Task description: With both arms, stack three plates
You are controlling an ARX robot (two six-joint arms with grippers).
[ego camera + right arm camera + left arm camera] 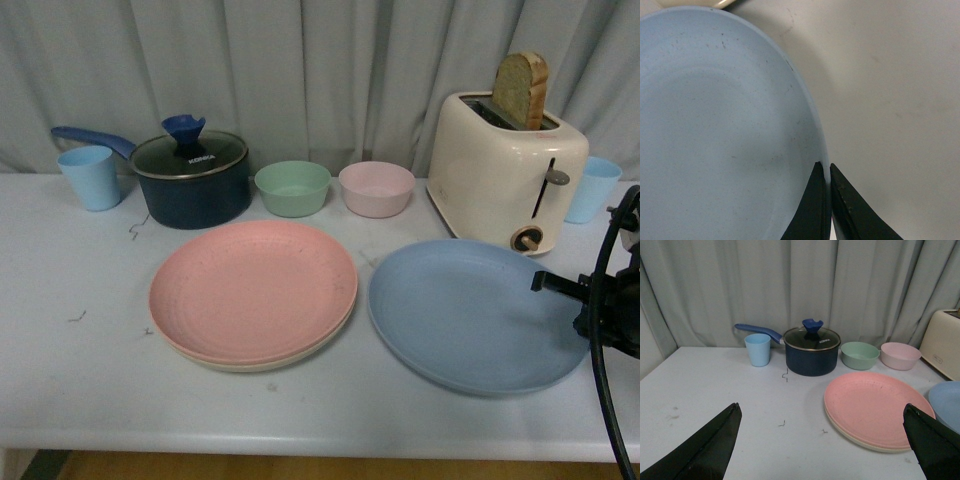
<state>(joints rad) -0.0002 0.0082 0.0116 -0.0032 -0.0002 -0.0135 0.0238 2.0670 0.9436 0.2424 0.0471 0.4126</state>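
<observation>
The pink plate lies on the beige plate, whose rim shows under its near edge, at the table's middle. The blue plate is just to their right; its right rim is pinched by my right gripper, which is shut on it. In the right wrist view the two black fingers close on the blue rim, with the blue plate filling the left half of the frame. My left gripper is open and empty above the table, left of the pink plate; beige rim and blue plate show there too.
Along the back stand a light blue cup, a dark blue lidded pot, a green bowl, a pink bowl, a cream toaster with bread, and another blue cup. Grey curtain behind. The table's front edge is near.
</observation>
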